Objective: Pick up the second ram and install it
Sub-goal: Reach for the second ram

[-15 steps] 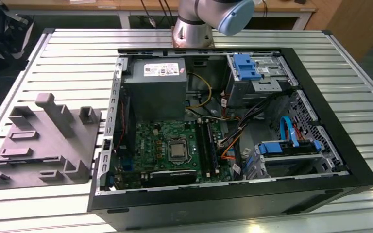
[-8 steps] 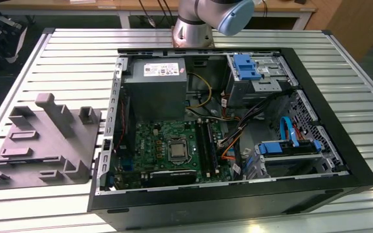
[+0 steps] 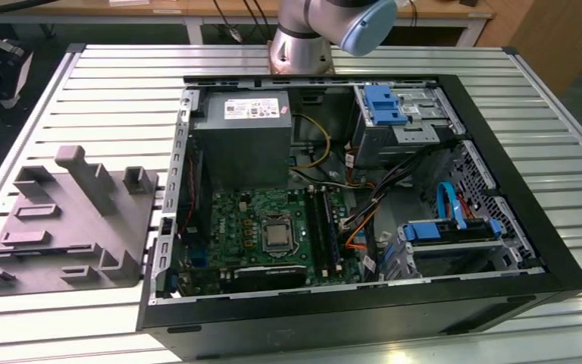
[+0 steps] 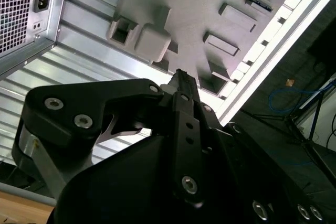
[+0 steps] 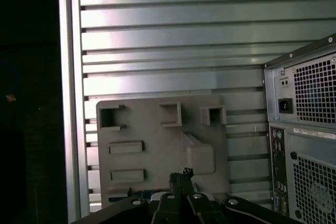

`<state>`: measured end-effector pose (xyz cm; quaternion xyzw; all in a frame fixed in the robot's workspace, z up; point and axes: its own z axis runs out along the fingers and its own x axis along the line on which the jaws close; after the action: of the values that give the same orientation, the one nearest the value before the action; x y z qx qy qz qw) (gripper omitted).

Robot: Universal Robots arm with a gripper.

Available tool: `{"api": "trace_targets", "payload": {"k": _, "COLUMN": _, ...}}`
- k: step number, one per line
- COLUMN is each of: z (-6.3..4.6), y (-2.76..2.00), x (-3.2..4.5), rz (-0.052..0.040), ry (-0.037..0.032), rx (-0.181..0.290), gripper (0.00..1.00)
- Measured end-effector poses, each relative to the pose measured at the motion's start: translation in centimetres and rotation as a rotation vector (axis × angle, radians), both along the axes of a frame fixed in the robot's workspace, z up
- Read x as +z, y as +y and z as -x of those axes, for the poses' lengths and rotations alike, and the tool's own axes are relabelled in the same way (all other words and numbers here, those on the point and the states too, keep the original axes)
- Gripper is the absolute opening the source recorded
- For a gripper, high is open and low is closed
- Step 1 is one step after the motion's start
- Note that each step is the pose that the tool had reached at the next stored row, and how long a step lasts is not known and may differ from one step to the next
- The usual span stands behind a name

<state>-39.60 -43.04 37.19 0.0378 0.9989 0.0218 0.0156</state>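
In both wrist views my gripper [image 4: 181,77] [image 5: 181,174] is shut, its fingertips pressed together with nothing between them. It hangs well above the table, pointing toward the grey moulded holder [image 5: 157,140] [image 4: 178,3] that stands beside the computer case. A thin dark blue-green strip, the second ram [image 4: 260,1] [image 5: 131,193], lies along one edge of that holder, partly hidden by my gripper's body. In the exterior view the holder [image 3: 69,227] is at the left of the case. The black memory slots [image 3: 321,224] run along the green motherboard [image 3: 255,208].
The open black case [image 3: 473,307] lies on a slatted metal table [image 3: 89,83], with a grey power supply [image 3: 240,136], drive cages and loose cables inside. Its rear panel [image 5: 310,129] is close beside the holder. The arm's base [image 3: 301,42] stands behind the case.
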Motion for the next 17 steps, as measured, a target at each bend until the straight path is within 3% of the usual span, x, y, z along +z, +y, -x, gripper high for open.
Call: {"api": "trace_targets", "payload": {"k": 17, "z": 1.2, "y": -2.74, "x": -0.68, "rz": 0.0001, "ry": 0.0001, "rx": 0.000, "gripper": 0.10}}
